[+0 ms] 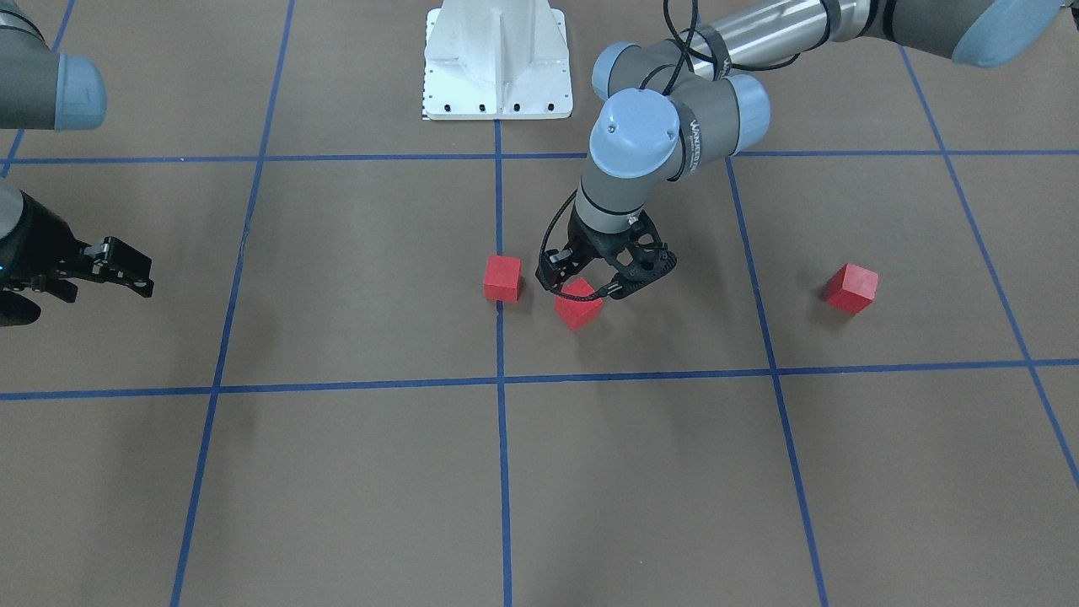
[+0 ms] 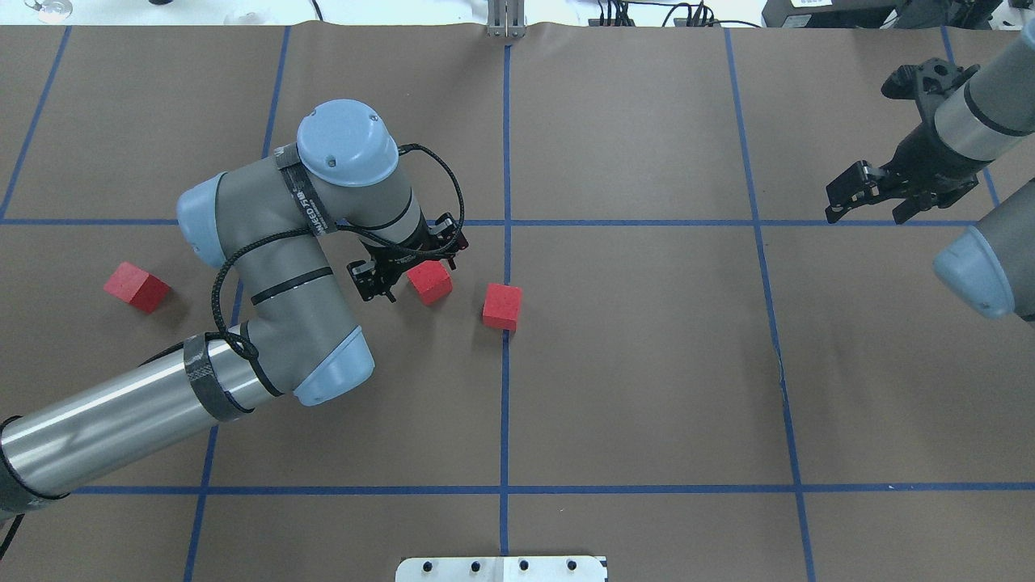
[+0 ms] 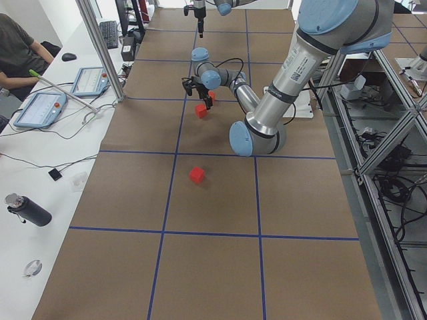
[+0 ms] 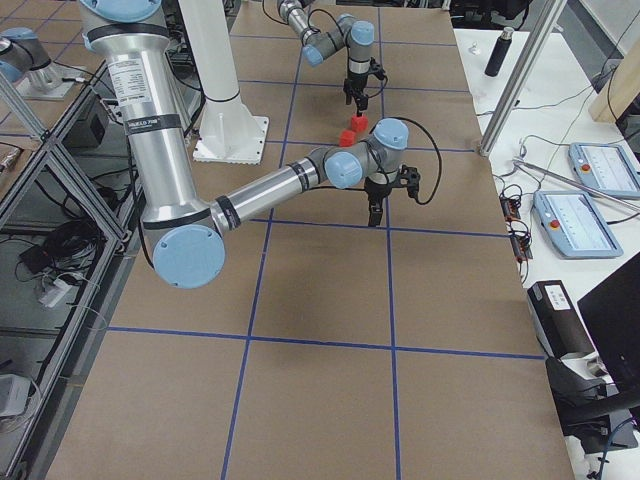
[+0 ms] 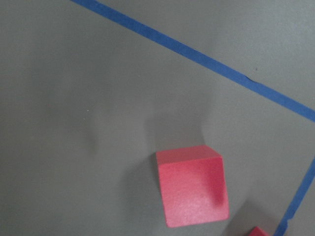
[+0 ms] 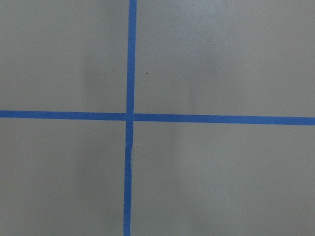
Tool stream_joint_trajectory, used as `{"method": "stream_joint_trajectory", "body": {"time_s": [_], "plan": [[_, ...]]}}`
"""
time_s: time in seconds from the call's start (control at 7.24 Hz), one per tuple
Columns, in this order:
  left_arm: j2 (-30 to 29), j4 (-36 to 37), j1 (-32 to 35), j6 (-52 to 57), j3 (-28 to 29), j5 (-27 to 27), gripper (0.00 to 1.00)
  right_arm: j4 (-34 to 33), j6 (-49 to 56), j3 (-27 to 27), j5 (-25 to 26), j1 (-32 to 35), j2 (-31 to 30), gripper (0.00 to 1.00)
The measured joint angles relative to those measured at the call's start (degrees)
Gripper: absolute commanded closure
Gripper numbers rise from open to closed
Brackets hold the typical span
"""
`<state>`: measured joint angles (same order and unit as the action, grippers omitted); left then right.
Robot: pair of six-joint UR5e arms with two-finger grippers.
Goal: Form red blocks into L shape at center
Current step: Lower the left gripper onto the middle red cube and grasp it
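Observation:
Three red blocks lie on the brown table. One [image 1: 502, 278] [image 2: 501, 306] sits on the centre grid line. A second [image 1: 578, 303] [image 2: 428, 280] rests on the table just beside it, on the robot's left. My left gripper [image 1: 584, 289] [image 2: 410, 275] hovers over this second block, open, its fingers wide on either side and not touching it. The left wrist view shows the block [image 5: 193, 186] free on the table, with a corner of its neighbour [image 5: 258, 231]. The third block [image 1: 851, 287] [image 2: 136, 286] lies far out on the robot's left. My right gripper [image 1: 118, 270] [image 2: 869, 194] is open and empty, far off on the right.
Blue tape lines [image 2: 505, 242] divide the table into large squares. The white robot base plate [image 1: 497, 63] stands at the table's edge. A side bench with tablets [image 3: 40, 110] and a bottle [image 3: 27, 210] lies beyond the table, where a person [image 3: 17, 53] sits.

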<state>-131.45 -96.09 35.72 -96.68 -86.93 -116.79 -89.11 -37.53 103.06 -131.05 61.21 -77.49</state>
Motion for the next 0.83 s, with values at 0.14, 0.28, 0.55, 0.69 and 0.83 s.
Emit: {"method": "stream_joint_trajectory", "body": {"time_s": [0.14, 0.28, 0.55, 0.69, 0.83], "plan": [[-0.14, -2.65, -0.03, -2.80, 1.74, 0.04, 0.00, 0.19, 0.00, -0.02, 0.00, -0.03, -0.01, 0.00], [-0.21, -3.88, -0.03, -4.00, 2.58, 0.08, 0.00, 0.28, -0.01, -0.04, 0.00, -0.03, -0.05, 0.00], [-0.28, -4.52, -0.07, -4.28, 3.32, 1.29, 0.00, 0.33, -0.08, -0.02, 0.01, -0.04, -0.23, 0.00], [-0.43, -4.66, -0.15, -4.14, 3.95, 2.29, 0.00, 0.34, -0.08, -0.01, 0.01, -0.04, -0.26, 0.00], [-0.65, -4.75, -0.23, -4.06, 4.44, 2.79, 0.00, 0.34, -0.09, 0.01, 0.01, -0.04, -0.29, 0.00]]}}
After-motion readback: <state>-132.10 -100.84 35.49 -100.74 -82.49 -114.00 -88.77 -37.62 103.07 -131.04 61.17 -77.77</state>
